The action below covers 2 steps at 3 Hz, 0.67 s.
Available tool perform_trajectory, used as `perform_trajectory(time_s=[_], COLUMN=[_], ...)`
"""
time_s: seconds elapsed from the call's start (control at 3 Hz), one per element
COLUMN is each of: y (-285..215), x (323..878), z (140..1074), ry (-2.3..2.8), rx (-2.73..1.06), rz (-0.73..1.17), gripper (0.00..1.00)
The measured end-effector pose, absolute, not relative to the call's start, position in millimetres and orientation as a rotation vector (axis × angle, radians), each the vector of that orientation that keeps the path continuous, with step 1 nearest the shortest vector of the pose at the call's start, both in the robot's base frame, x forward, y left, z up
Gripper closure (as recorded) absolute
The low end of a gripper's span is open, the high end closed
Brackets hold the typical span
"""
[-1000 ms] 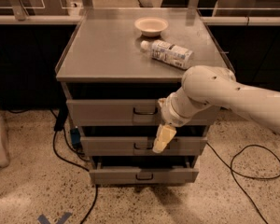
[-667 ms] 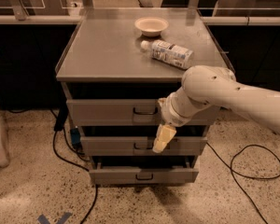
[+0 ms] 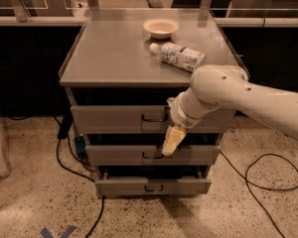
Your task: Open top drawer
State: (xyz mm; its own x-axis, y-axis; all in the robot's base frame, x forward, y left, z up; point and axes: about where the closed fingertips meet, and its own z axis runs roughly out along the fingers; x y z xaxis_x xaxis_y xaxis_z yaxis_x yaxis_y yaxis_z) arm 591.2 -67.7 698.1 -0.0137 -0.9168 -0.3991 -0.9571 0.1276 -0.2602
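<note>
Top drawer (image 3: 114, 119): uppermost and widest of three grey fronts, right under the counter (image 3: 114, 48); a wide dark gap shows between the front and the counter edge.
Handle (image 3: 154, 117): small dark wire loop at the centre of the front, uncovered, nothing gripping it.
Gripper (image 3: 172, 140): pale yellow, pointing down just right of and below that handle, across the gap onto the middle drawer (image 3: 119, 155); it is spread fully open.
Arm (image 3: 248, 95): white, comes in from the right; its wrist covers the right part of the top drawer front.
Bottom drawer (image 3: 129, 186): narrowest, lowest, with its own handle.
On the counter: a shallow bowl (image 3: 161, 27) at the back and a labelled bottle (image 3: 178, 56) lying on its side near the right edge.
Floor: speckled; black cable (image 3: 64, 157) on the left, cable loop (image 3: 274, 173) on the right, blue tape mark (image 3: 54, 231) in front.
Change: arm and gripper have moved up slightly; all three drawers are as they were a second ago.
</note>
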Motion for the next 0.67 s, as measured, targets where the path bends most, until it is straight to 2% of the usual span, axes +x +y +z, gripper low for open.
perform_trajectory(time_s=[0.33, 0.67], y=[-66.6, -55.2], x=[607.3, 616.5], z=[688.2, 651.3], ry=[1.96, 2.02], rx=[-1.811, -1.832], rz=[0.146, 0.336], gripper=[0.0, 0.0])
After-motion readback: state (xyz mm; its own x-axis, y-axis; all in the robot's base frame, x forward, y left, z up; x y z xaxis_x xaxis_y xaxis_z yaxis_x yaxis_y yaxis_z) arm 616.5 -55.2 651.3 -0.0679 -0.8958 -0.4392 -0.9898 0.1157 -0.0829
